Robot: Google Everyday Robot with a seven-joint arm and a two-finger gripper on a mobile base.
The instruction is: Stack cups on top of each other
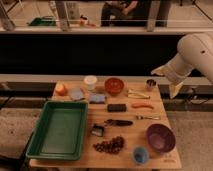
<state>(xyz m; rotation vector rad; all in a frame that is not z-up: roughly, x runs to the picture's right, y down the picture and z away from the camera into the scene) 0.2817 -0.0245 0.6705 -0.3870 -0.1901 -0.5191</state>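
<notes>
A white cup [90, 81] stands at the back of the wooden table [127, 131]. A small metal cup [150, 84] stands at the back right corner. A blue cup [140, 154] stands at the front edge, right of centre. My gripper [173, 86] hangs from the white arm [192, 54] just off the table's right back corner, right of the metal cup and above table height. It holds nothing that I can see.
A green tray [36, 141] fills the left side. An orange bowl [114, 85], purple bowl [160, 137], orange fruit [60, 88], blue sponges [76, 94], black block [116, 107], carrot [142, 105], utensils [146, 117] and dark beads [110, 145] lie around. A dark railing [100, 30] runs behind.
</notes>
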